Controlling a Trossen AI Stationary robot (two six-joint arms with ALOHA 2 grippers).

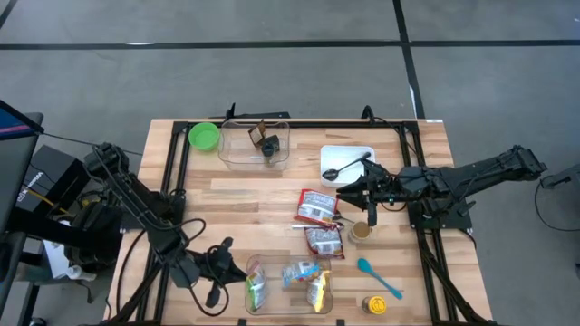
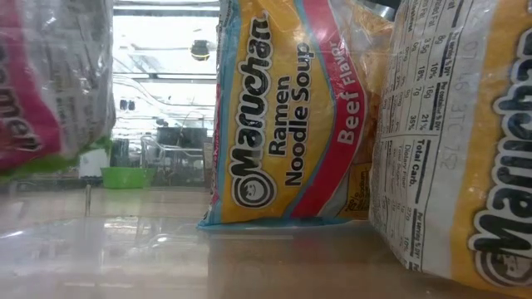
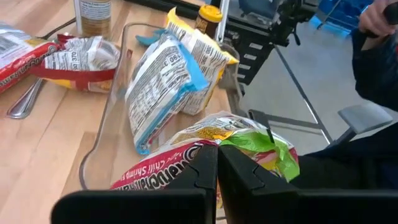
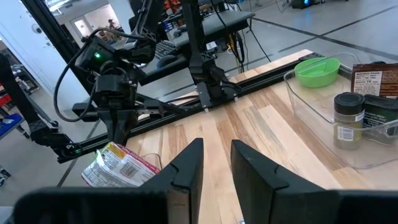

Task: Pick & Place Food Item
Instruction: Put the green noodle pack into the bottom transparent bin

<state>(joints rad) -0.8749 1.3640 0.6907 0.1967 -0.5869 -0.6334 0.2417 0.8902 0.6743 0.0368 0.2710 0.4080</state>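
A light butcher-block table with a black frame is seen standing on a grey floor crossed by dark lines. Beyond the table, a bright workshop with racks and metal stands is visible in the low view.

A clear bin at the table's near edge is taken as the landmark. Inside it, ramen packets are stood on edge; "Maruchan Ramen Noodle Soup, Beef Flavor" is read on the middle one, and a nutrition panel with "Total Carb." on its neighbour. The left end effector is held just beside the bin's left end, its fingers pressed together on a raised packet marked "Shrimp".

Further ramen packets lie on the table just beyond the bin. The right end effector is poised farther beyond these, its fingers a narrow gap apart and nothing seen in them.

A second clear bin and a green bowl sit at the far edge, well apart from the landmark.
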